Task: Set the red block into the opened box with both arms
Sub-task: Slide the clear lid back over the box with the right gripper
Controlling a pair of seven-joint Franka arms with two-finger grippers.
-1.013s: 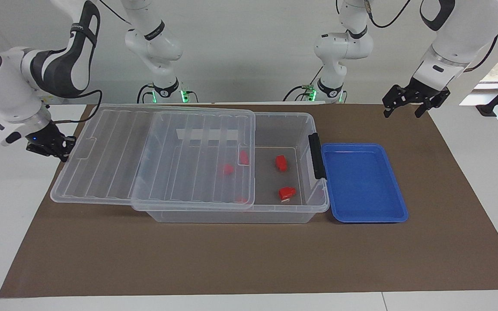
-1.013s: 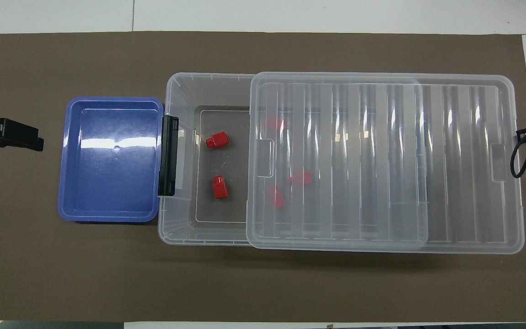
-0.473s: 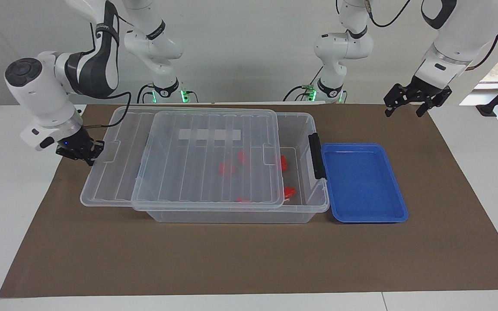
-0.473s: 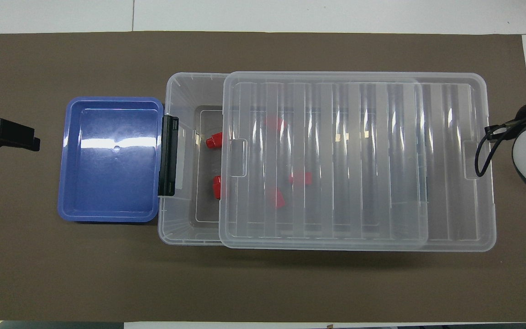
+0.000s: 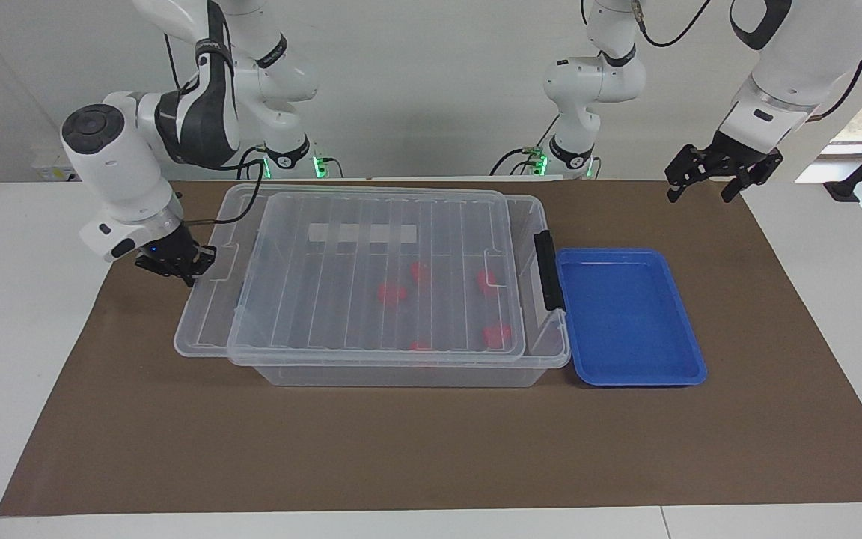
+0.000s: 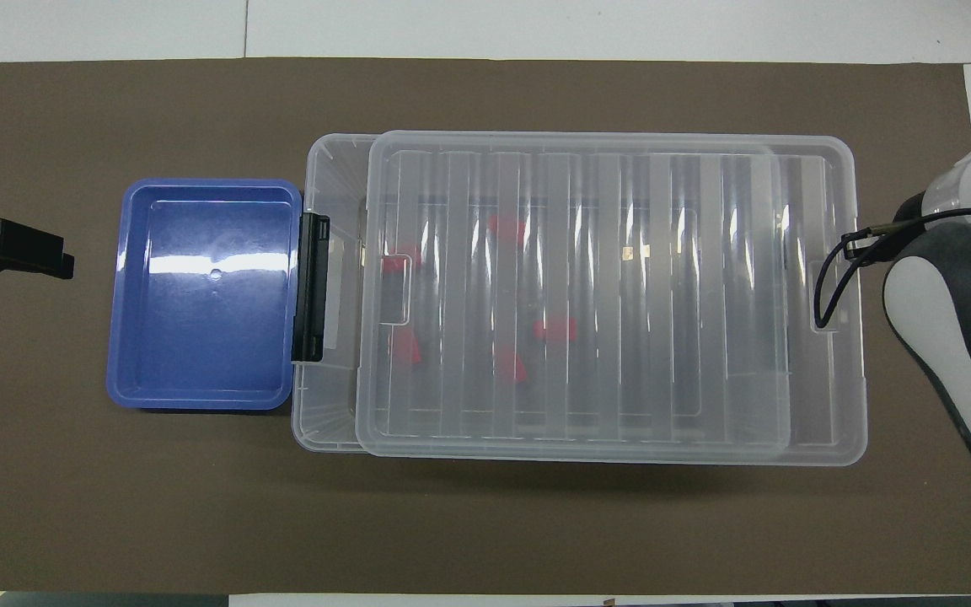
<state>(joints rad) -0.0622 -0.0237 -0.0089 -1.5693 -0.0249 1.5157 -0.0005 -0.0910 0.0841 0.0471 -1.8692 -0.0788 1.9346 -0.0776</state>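
The clear box (image 5: 401,372) sits mid-mat with its ribbed lid (image 5: 341,284) lying across almost all of it; a narrow strip stays uncovered at the black latch (image 5: 547,269). Several red blocks (image 5: 392,292) lie inside and show blurred through the lid (image 6: 620,295), among them one red block (image 6: 555,329) near the middle. My right gripper (image 5: 176,263) is shut and sits against the lid's end edge, at the right arm's end. In the overhead view the right arm (image 6: 957,303) hides it. My left gripper (image 5: 706,178) hangs open and empty over the mat's end.
A shallow blue tray (image 5: 629,314) with nothing in it stands against the box's latch end, toward the left arm. In the overhead view the left gripper (image 6: 9,251) is just past the tray (image 6: 203,295). Brown mat covers the table.
The lid has slid toward the left arm's end with my right gripper at its edge, now covering the two red blocks that lay open. The left arm has barely moved.
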